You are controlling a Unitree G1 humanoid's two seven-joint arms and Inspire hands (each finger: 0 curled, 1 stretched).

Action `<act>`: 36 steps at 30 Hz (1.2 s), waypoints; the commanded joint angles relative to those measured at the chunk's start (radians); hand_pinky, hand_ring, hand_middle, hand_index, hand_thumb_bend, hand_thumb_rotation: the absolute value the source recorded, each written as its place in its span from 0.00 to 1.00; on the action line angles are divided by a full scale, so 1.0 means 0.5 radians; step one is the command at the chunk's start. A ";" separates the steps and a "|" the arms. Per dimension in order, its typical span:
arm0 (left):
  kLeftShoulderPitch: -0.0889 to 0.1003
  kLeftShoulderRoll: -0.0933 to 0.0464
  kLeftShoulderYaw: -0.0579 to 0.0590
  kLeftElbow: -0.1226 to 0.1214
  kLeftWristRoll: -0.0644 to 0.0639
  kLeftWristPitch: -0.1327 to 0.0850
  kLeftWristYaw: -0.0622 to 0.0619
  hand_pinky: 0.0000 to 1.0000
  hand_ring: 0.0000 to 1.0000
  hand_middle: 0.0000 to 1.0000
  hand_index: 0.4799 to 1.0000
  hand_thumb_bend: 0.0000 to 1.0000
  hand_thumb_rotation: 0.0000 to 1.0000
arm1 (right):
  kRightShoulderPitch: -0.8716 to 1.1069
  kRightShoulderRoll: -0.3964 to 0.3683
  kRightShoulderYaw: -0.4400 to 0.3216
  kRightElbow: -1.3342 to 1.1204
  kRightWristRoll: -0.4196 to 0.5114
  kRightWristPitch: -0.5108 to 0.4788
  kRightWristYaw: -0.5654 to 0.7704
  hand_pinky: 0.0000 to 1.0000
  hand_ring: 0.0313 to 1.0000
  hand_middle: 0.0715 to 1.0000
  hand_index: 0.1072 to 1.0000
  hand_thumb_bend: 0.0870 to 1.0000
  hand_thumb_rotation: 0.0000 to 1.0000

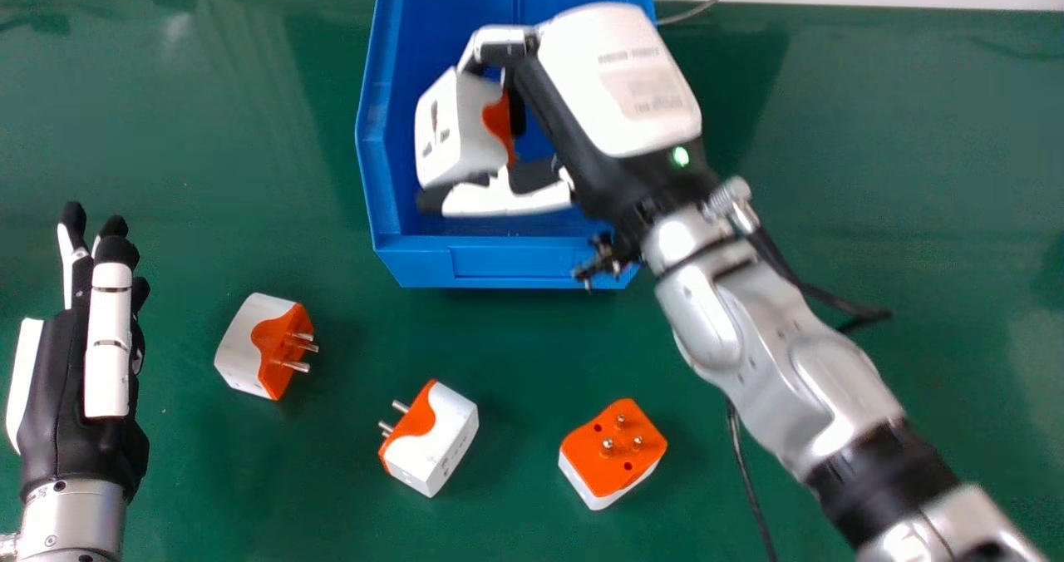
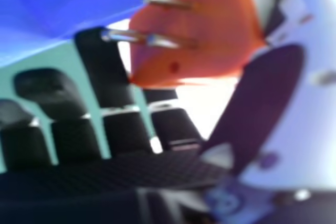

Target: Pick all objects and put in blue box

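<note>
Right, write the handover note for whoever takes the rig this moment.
Right hand: holding a white-and-orange adapter over the blue box.
Left hand: open, at the head view's left.
Done: that adapter is picked, not released. Box interior partly hidden; can't tell if others are inside.
Left: release it, then box the table's three: left adapter, middle adapter, right adapter.

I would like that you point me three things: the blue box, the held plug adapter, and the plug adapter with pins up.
Blue box [image 1: 507, 264]: head view, near wall.
Held plug adapter [image 2: 226, 30]: right hand view, orange face.
Pins-up plug adapter [image 1: 615, 464]: head view, orange face.
</note>
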 commanded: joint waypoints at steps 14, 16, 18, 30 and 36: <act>0.019 0.003 0.007 -0.054 -0.016 -0.027 -0.004 1.00 1.00 1.00 0.97 0.47 0.96 | -0.687 0.207 0.065 0.936 0.162 0.151 -0.236 0.16 0.21 0.27 0.32 0.35 0.19; 0.023 0.000 0.005 -0.055 -0.012 -0.039 -0.004 1.00 1.00 1.00 0.97 0.46 0.96 | -0.711 0.226 0.074 0.990 0.192 0.173 -0.204 0.20 0.26 0.34 0.39 0.42 0.16; 0.023 -0.001 0.006 -0.054 -0.022 -0.036 -0.010 1.00 1.00 1.00 0.96 0.46 0.95 | -0.729 0.247 0.084 1.034 0.212 0.205 -0.183 0.22 0.30 0.38 0.41 0.43 0.15; 0.036 0.000 -0.006 -0.062 0.012 -0.059 0.001 1.00 1.00 1.00 0.95 0.47 0.95 | -0.740 0.260 0.291 1.082 0.179 0.344 0.078 0.73 0.84 0.86 0.82 0.59 0.32; 0.024 -0.004 -0.010 -0.069 -0.004 -0.048 -0.004 1.00 1.00 1.00 0.97 0.45 0.95 | -0.717 0.248 0.322 1.055 0.175 0.327 0.045 0.83 0.95 0.98 0.92 0.59 0.43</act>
